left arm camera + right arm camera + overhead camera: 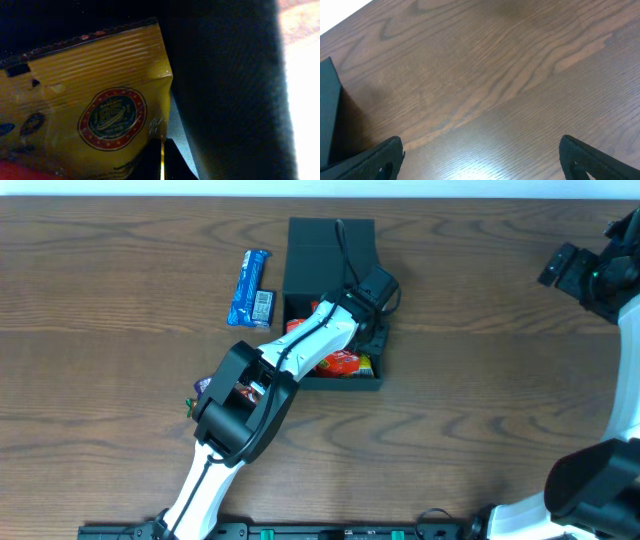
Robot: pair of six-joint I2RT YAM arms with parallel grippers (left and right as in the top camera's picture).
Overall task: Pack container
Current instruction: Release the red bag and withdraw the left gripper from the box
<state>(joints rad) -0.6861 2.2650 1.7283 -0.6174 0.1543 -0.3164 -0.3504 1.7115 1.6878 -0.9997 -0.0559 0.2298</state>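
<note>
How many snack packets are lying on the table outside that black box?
2 for sure: two blue packets left of the container. A purple scrap peeking from under the left arm may be a third, mostly hidden.

Blue snack bar [251, 289] on wooden table [480, 330]

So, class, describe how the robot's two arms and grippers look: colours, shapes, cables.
The left arm has white tubular links between bulky black joint housings, with a thin black cable at its wrist; the left gripper is black. The right arm is likewise white and black. The right gripper has dark, matte, rounded fingers.
</note>
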